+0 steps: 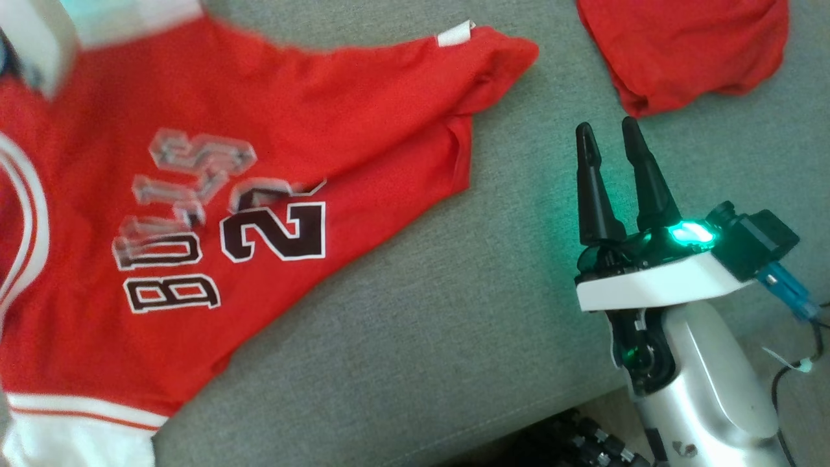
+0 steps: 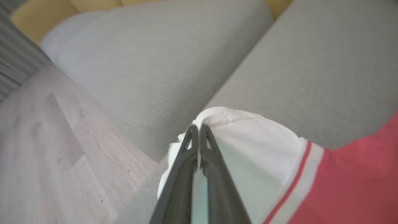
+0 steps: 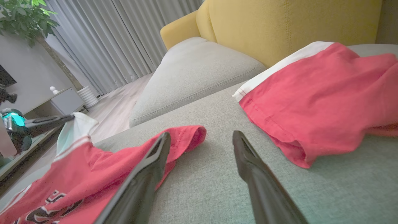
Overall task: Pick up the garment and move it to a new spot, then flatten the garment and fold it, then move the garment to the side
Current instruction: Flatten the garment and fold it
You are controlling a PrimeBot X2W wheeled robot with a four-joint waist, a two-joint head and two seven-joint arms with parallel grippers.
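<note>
Although the grey sofa seat (image 1: pixel 415 311) takes the most room, the red jersey (image 1: pixel 292 117) is the biggest thing on it. It lies spread out to the left of the right pincer (image 1: pixel 607 128), with dark letters and a number facing up. Its nearest hem corner ends a little ahead and to the left of that pincer's fingertips, not touching them. A yellow backrest (image 3: pixel 295 25) rises far ahead of the right pincer, beyond the seat. A second red garment (image 1: pixel 687 45) lies crumpled ahead of the right pincer and slightly to its right, well apart from the jersey. The right pincer stands over bare grey fabric with its two dark fingers spread, and nothing is between them; I cannot tell if it touches the seat. The left pincer (image 2: pixel 198 127) has its fingers pressed together on the white sleeve (image 2: pixel 248 140) of the jersey, pinching a fold of it. This sleeve is raised above the seat edge, with pale wooden floor (image 2: pixel 46 155) to that pincer's left. A small white label (image 1: pixel 454 34) sits on the jersey's far edge.
</note>
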